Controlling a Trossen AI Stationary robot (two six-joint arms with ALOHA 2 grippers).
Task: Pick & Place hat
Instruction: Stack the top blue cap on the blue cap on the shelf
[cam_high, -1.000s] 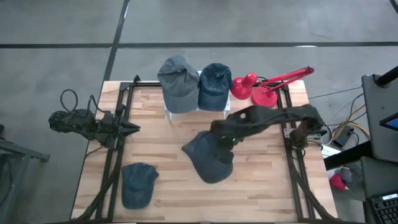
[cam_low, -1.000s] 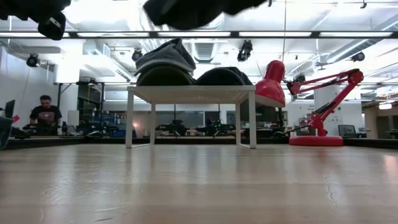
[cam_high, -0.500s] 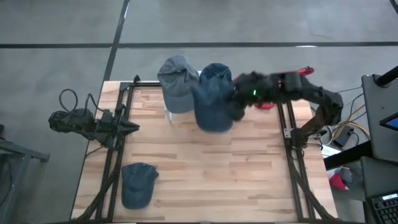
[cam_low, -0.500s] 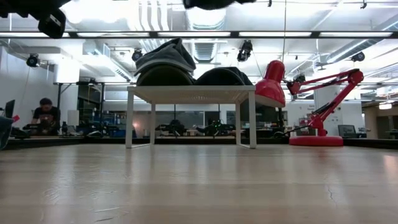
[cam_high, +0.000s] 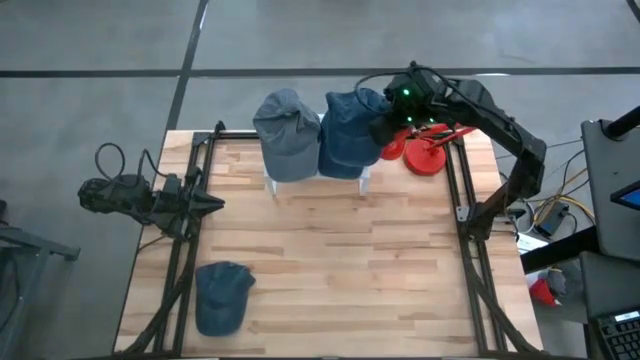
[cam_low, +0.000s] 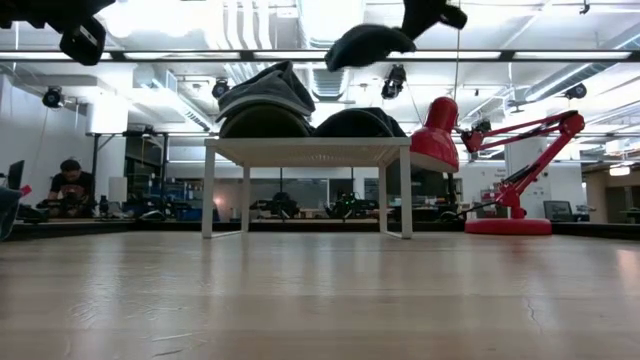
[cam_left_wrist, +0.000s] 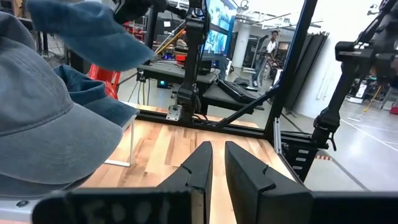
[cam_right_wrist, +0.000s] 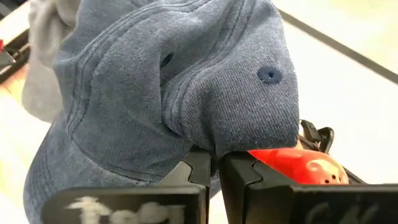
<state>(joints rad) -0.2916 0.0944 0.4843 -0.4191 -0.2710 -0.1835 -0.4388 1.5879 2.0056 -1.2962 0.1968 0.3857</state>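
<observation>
Right fingers (cam_right_wrist: 214, 163) pinching hat (cam_right_wrist: 168, 87) edge

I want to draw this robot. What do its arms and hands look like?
Both arms are dark, nearly black, made of chunky jointed pieces. The right arm shows a small green light near its wrist, and black cables loop beside the left arm. Each hand ends in two flat, dark, pointed fingers set side by side, like a beak: left hand, right hand.

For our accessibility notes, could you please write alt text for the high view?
The right gripper holds a blue cap above the small white stand, beside a grey cap and a red lamp. Another cap lies near the left arm.
</observation>
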